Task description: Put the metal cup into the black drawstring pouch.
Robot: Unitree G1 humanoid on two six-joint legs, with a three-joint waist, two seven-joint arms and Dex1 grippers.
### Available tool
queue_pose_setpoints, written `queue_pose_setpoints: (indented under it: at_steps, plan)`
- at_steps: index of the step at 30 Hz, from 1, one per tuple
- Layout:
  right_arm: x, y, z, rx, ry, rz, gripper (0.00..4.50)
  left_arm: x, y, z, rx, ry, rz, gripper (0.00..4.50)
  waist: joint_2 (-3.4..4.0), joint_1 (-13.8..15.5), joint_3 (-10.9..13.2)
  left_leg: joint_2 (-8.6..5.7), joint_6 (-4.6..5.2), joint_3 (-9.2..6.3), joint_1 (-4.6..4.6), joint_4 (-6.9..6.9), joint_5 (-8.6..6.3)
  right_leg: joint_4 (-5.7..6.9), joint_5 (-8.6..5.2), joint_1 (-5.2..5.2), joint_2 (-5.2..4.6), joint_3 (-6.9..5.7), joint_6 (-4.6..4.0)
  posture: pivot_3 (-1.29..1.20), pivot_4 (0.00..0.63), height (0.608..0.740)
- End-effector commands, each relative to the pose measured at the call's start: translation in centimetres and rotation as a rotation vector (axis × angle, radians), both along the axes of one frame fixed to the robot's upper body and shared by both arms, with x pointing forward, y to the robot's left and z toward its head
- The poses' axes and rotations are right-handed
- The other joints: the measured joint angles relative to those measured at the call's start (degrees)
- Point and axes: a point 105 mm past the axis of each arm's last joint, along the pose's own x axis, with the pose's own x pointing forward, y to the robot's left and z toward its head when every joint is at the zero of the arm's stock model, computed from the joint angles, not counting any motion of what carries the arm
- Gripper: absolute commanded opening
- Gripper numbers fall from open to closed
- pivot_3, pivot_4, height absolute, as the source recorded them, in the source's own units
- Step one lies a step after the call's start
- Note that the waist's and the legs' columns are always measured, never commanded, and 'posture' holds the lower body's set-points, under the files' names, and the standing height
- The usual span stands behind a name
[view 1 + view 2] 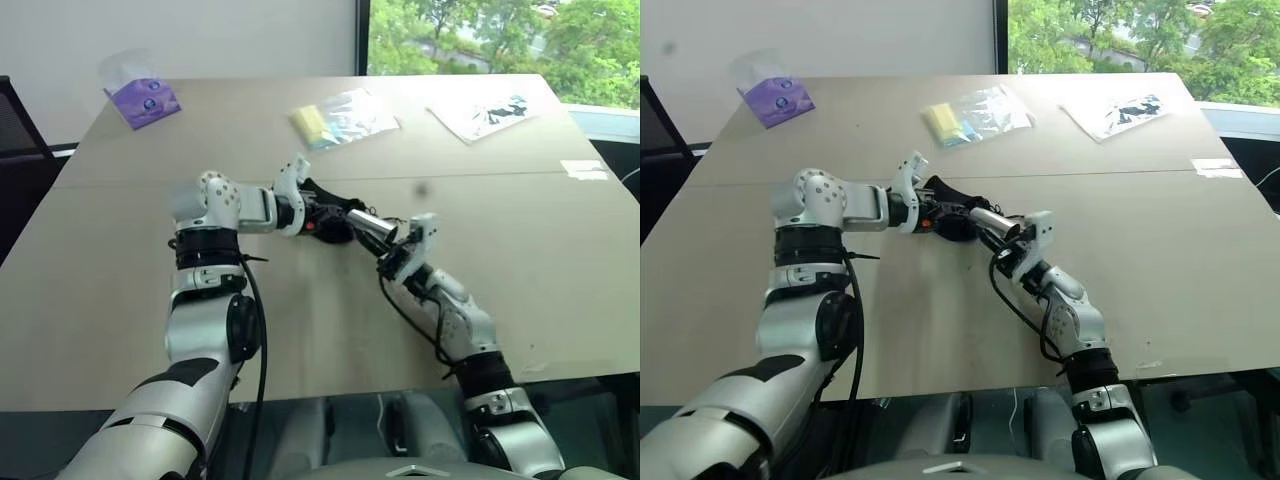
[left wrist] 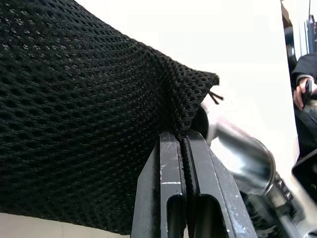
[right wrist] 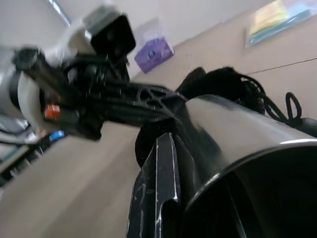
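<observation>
- Left gripper (image 2: 184, 148) was pinched tight on the mesh edge of the black drawstring pouch (image 2: 84, 114), holding it above the table (image 1: 300, 320).
- Right gripper (image 1: 385, 245) was clamped on the metal cup (image 1: 370, 225), tilted on its side.
- Cup's narrow end touched the pouch's mouth, between both grippers over the table's middle.

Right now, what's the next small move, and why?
Probably ease the right gripper leftward, pushing the metal cup base-first deeper into the black drawstring pouch. The left gripper pinches the pouch's mesh edge, and the cup's base sits at the mouth.
</observation>
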Motion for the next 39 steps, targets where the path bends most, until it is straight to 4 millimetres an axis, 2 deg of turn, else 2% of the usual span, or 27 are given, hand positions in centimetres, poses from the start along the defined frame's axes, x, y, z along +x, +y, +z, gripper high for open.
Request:
queue_pose_setpoints:
  at_steps: [1, 6, 8, 15, 18, 20, 24, 28, 29, 33, 37, 39]
  plan:
    - [-0.6, 1.8, -3.4, -0.266, -0.018, 0.065, 0.08, -0.5, -1.5, 1.5, 0.023, -0.107, -0.085, 0.00, -0.03, 0.1, 0.0, 0.00, -0.01, -0.01, 0.01, 0.01, 0.00, 0.03, 0.00, 0.00, 0.00, -0.01, 0.00, 0.00, 0.150, 0.740]
    - [1.6, 0.9, -4.2, -0.462, -0.109, -0.045, 0.08, -1.5, -2.0, 1.5, 0.159, -0.270, -0.179, 0.00, -0.03, 0.0, -0.1, 0.03, -0.07, 0.01, 0.11, 0.01, 0.03, 0.08, 0.01, 0.06, -0.06, 0.07, -0.02, 0.00, 0.150, 0.740]
    - [2.2, 1.0, -4.0, -0.470, -0.123, -0.061, 0.08, -2.2, -2.4, 2.1, 0.173, -0.331, -0.217, 0.00, -0.02, 0.1, -0.1, 0.03, -0.10, 0.02, 0.19, 0.01, 0.05, 0.13, 0.02, 0.12, -0.06, 0.08, -0.03, 0.00, 0.150, 0.740]
    - [2.7, 3.6, -0.4, -0.169, -0.037, 0.013, 0.08, -4.9, -3.9, 3.1, 0.227, -0.464, -0.376, 0.00, -0.01, 0.0, -0.1, 0.04, -0.12, -0.07, 0.08, -0.03, 0.06, 0.05, 0.03, 0.09, -0.05, 0.20, -0.05, 0.00, 0.150, 0.740]
    - [3.3, 4.2, 2.2, -0.018, -0.031, 0.004, 0.08, -5.5, -4.2, 3.3, 0.211, -0.466, -0.399, 0.00, 0.01, 0.0, 0.0, 0.05, -0.12, -0.07, 0.06, -0.07, 0.06, 0.05, 0.03, 0.06, -0.04, 0.20, -0.05, 0.00, 0.150, 0.740]
    - [3.1, 5.0, 3.4, -0.065, -0.132, 0.018, 0.08, -5.6, -4.3, 3.7, 0.175, -0.460, -0.387, 0.00, 0.05, 0.1, 0.0, 0.05, -0.12, -0.13, 0.01, -0.08, 0.06, 0.02, 0.03, 0.02, -0.03, 0.16, -0.06, 0.00, 0.150, 0.740]
    - [2.0, 7.3, 4.2, -0.316, -0.479, 0.024, 0.08, -5.1, -5.5, 6.0, 0.032, -0.456, -0.326, 0.00, 0.02, 0.2, 0.0, 0.00, -0.11, -0.12, -0.10, -0.07, 0.06, -0.10, 0.02, -0.02, 0.01, 0.08, -0.05, 0.00, 0.150, 0.740]
    - [0.3, 9.6, 4.1, -0.544, -0.808, 0.095, 0.08, -5.2, -7.1, 8.6, -0.168, -0.401, -0.327, 0.00, 0.00, 0.1, 0.0, -0.01, -0.11, -0.14, -0.12, -0.06, 0.07, -0.11, 0.02, -0.02, 0.07, -0.08, -0.04, 0.00, 0.150, 0.740]
    - [0.4, 9.8, 4.0, -0.572, -0.833, 0.093, 0.08, -5.1, -7.4, 9.1, -0.212, -0.391, -0.325, 0.00, 0.01, 0.2, 0.0, -0.01, -0.11, -0.13, -0.12, -0.06, 0.07, -0.10, 0.02, -0.02, 0.04, -0.10, -0.04, 0.00, 0.150, 0.740]
    - [2.3, 9.0, 3.5, -0.638, -0.784, -0.004, 0.08, -4.4, -7.2, 9.7, -0.313, -0.345, -0.278, 0.00, -0.08, 0.0, 0.0, 0.03, -0.15, -0.12, -0.10, -0.04, 0.10, -0.11, 0.02, 0.00, -0.06, -0.12, -0.05, 0.00, 0.150, 0.740]
    - [3.3, 6.8, 2.7, -0.683, -0.684, 0.017, 0.08, -5.4, -6.5, 9.3, -0.347, -0.339, -0.325, 0.00, -0.09, -0.1, 0.1, 0.10, -0.22, -0.13, -0.12, -0.11, 0.13, -0.14, 0.02, -0.04, -0.04, -0.03, -0.05, 0.00, 0.150, 0.740]
    - [3.4, 5.8, 2.5, -0.693, -0.649, 0.037, 0.70, -4.9, -5.6, 8.6, -0.352, -0.305, -0.270, 0.00, -0.10, 0.1, 0.1, 0.10, -0.22, -0.13, -0.12, -0.11, 0.12, -0.17, 0.02, -0.03, -0.07, 0.01, -0.05, 0.00, 0.150, 0.740]
